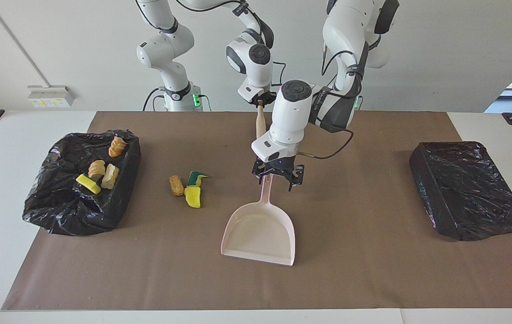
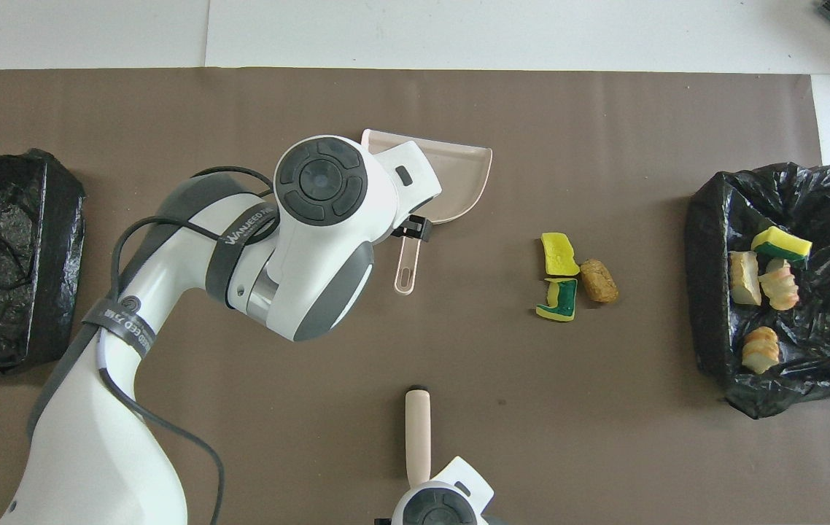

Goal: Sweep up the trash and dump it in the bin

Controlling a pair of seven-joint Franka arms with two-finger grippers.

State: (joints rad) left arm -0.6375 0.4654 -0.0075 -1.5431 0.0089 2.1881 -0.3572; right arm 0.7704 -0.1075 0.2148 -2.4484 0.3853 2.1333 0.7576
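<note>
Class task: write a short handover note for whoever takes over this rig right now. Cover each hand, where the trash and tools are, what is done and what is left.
Left hand: over the pink dustpan, at its handle; grip unclear.
Right hand: over the table edge nearest the robots, at the brush handle; grip unclear.
Done: four trash bits in the open bin at the right arm's end.
Left: three bits on the mat between dustpan and that bin. The dustpan looks empty.
The bin at the left arm's end holds no visible trash.
</note>
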